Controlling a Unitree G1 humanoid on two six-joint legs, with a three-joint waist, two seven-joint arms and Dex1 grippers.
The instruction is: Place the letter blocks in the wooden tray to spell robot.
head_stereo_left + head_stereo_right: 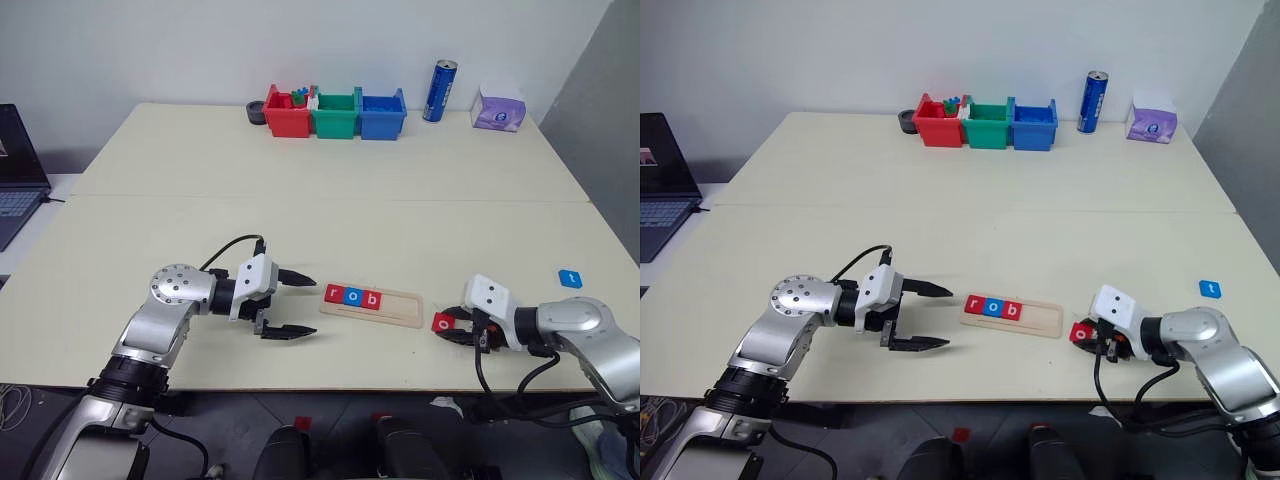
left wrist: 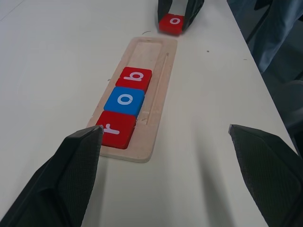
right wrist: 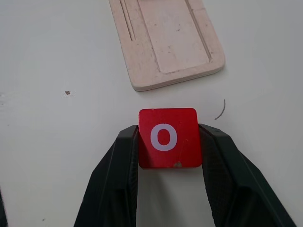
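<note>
We are seeing 3 tiles, r, o, b, sitting in the long pale wooden tray (image 1: 372, 304); our right hand (image 3: 168, 156) is clamping the red square "o" tile (image 3: 168, 137) beside it, our left hand (image 1: 288, 305) is hanging spread apart, and the small blue "t" tile (image 1: 570, 279) is waiting on the surface (image 1: 400, 230).

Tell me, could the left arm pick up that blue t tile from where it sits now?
Probably not: the blue t tile lies far to the right, beyond the wooden tray and the right gripper; the left gripper hovers left of the tray.

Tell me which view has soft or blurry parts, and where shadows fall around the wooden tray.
Left wrist view: the left end effector's near black fingers look soft, while the long pale wooden tray stays sharp and casts a faint shadow along its near edge. Right wrist view: the red square "o" tile is crisp, with shadow beneath the right end effector.
</note>
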